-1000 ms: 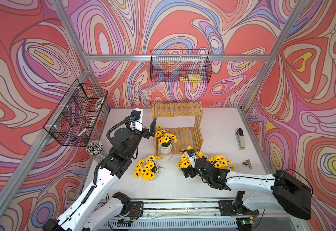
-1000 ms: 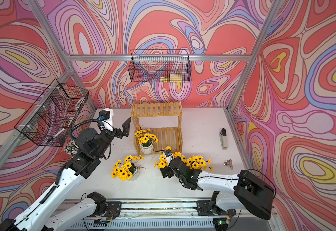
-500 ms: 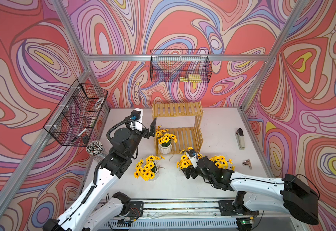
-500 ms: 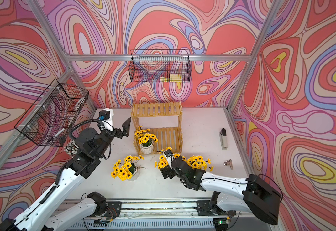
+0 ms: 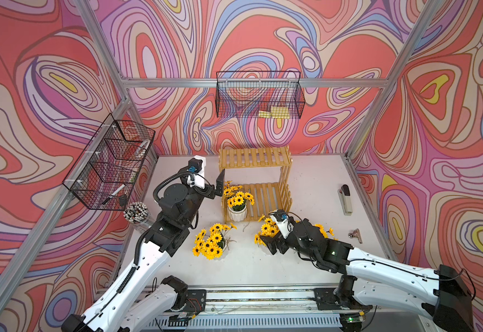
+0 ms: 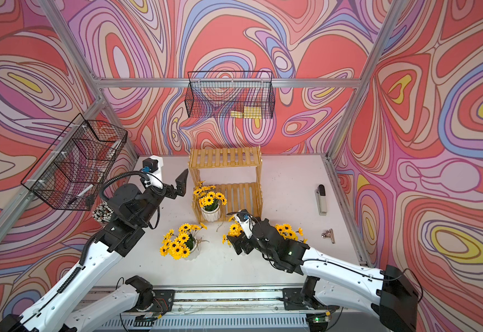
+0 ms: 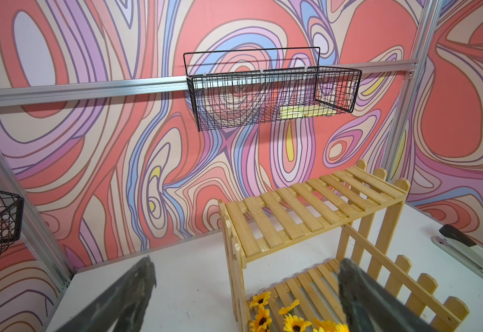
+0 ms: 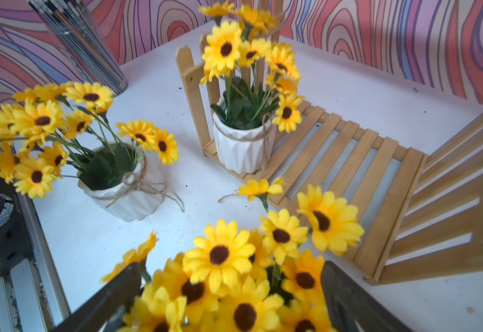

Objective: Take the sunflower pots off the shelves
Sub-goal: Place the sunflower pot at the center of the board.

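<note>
On the lower shelf: one sunflower pot (image 5: 237, 212) stands upright at the left front corner of the shelves (image 5: 253, 156), blooms poking out past the side slats.
Left end effector (image 6: 182, 186): fingers spread wide, nothing in them. It's up off the surface (image 5: 306, 186), just left of the rack. That shelf pot is close by, lower and to its right, not touching.
Right end effector (image 8: 231, 273): also spread wide, down low in front of the rack, one finger on each side of the second pot (image 5: 265, 230) and its flower bunch. The pot body is buried under petals, so I can't tell if anything touches.
Third pot (image 5: 210, 244): on the surface front-left of the rack, between both arms, clear of them.
Fourth pot (image 6: 287, 231): on the surface right behind the right wrist, mostly hidden.
</note>
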Tool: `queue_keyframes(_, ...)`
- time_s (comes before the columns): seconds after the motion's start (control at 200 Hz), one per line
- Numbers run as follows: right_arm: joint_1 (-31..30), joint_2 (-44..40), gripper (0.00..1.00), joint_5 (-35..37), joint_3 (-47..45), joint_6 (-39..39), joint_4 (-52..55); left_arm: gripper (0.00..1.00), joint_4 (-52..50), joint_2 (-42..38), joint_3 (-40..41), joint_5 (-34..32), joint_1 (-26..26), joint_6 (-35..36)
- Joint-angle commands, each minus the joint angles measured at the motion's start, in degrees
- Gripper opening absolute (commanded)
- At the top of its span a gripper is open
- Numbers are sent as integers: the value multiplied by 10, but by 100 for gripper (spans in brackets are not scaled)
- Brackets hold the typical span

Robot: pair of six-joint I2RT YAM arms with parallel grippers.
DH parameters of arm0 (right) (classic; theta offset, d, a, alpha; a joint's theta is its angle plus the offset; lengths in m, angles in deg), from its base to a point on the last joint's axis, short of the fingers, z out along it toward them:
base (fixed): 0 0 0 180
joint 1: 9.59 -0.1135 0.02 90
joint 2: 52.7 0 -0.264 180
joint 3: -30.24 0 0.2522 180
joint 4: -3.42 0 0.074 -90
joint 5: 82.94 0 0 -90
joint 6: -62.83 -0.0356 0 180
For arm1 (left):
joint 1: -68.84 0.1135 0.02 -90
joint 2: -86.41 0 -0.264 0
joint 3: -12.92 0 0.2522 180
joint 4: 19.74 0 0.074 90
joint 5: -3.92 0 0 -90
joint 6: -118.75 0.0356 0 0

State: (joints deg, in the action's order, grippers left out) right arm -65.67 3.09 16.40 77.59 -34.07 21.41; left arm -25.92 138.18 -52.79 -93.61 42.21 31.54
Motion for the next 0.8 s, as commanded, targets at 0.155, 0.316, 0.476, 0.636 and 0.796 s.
queue_keyframes(0.155,-2,27,98,41,115,14,95,100,18,-12,6,-1,3,4)
queue_keyframes(0.316,49,109,98,-61,224,17,159,100,18,-17,8,-1,3,4)
queue_keyframes(0.476,80,180,98,-108,295,54,179,100,20,-27,12,-4,2,3)
queue_keyframes(0.636,90,249,98,-137,357,86,202,100,24,-32,16,-1,3,1)
queue_keyframes(0.796,99,302,98,-143,379,82,214,100,23,-35,16,-2,3,-1)
